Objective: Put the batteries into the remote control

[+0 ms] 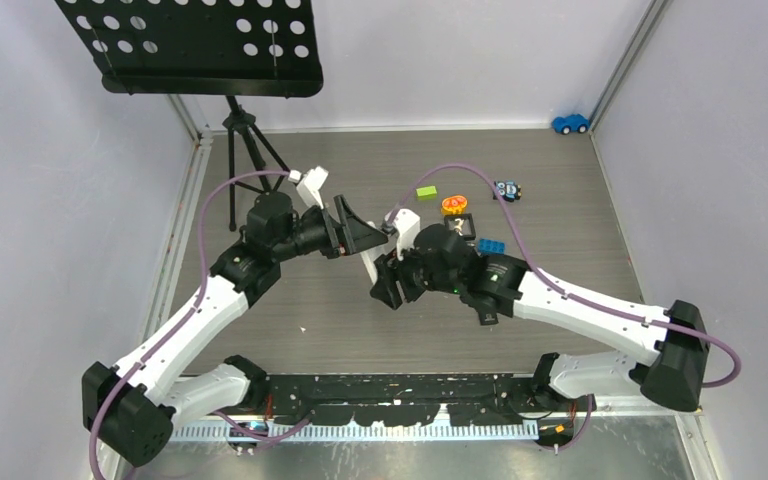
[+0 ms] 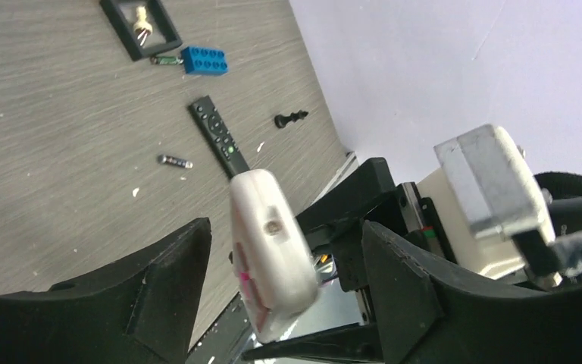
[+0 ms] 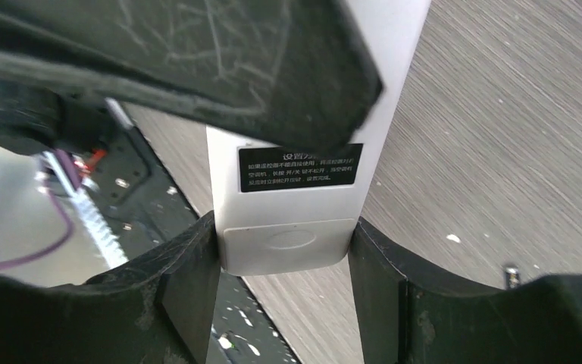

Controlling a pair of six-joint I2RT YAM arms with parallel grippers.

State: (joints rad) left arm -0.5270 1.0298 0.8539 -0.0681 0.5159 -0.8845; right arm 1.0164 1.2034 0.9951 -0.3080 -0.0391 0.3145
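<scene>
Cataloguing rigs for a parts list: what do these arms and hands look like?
The left arm and right arm have white shells, black joints and a purple cable each; the left hand and right hand have black wedge-shaped fingers.

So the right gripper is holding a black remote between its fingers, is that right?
Not quite. The right gripper does hold a remote between its fingers, but it is the white remote, not a black one. The right wrist view shows it.
</scene>
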